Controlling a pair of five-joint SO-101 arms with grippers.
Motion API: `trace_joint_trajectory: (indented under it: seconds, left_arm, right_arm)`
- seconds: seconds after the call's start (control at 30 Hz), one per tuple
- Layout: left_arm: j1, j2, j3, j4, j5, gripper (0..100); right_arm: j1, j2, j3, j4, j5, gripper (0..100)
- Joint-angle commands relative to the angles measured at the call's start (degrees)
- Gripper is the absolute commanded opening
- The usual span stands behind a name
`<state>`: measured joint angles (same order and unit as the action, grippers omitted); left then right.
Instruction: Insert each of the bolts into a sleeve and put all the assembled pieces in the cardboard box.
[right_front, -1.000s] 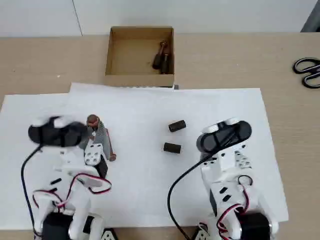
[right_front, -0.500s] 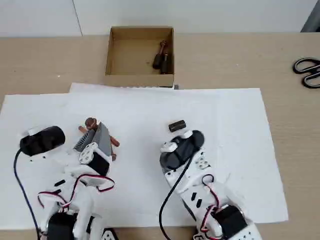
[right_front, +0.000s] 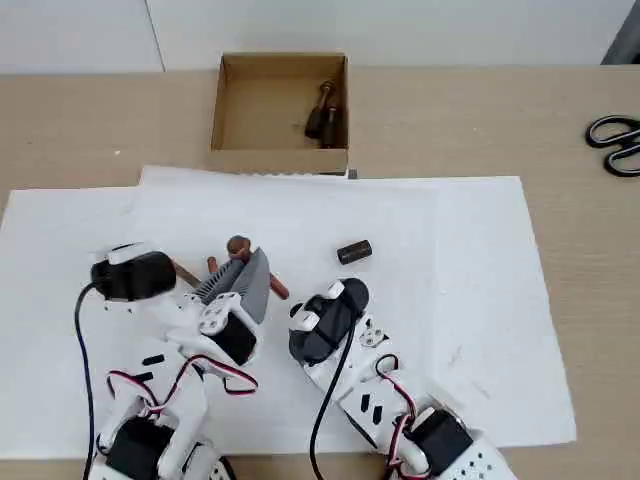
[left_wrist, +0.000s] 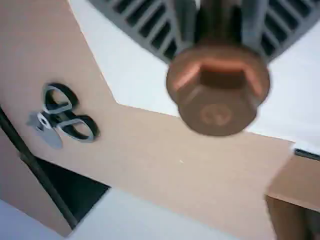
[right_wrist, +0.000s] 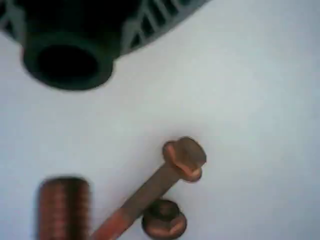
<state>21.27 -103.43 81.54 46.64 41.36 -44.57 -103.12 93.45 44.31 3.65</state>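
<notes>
The cardboard box (right_front: 280, 160) sits at the tabletop's (right_front: 450, 120) far edge, with assembled pieces (right_front: 325, 112) in its right side. Scissors (right_front: 615, 143) lie by the right edge. On the paper sheet (right_front: 470, 260) a sleeve (right_front: 354, 251) lies mid-sheet. Nearer, loose bolts (right_front: 276, 289) flank the left hand (right_front: 242, 275), which has a held bolt (right_front: 238, 245) in it. The right hand (right_wrist: 67, 52) beside it has a second sleeve (right_wrist: 67, 64) in it.

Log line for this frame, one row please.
left hand: shut on bolt | right hand: shut on black sleeve | paper: loose sleeve, loose bolts | cardboard box: assembled pieces inside

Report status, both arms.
Left gripper shut on a bolt. Right gripper shut on a sleeve. Spare sleeve and loose bolts on paper.
</notes>
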Motion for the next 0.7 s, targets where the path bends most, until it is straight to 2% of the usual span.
trace_joint_trajectory:
  seconds: [0.0,0.67]
  left_arm:
    - [2.9,-0.7,0.7,-1.6,0.3,1]
    - [3.8,-0.7,4.4,-1.8,-2.7,1]
  right_arm:
    - [-0.4,-0.7,-0.7,-1.5,2.2,0.2]
    - [-0.4,-0.7,-4.7,-1.0,2.1,0.2]
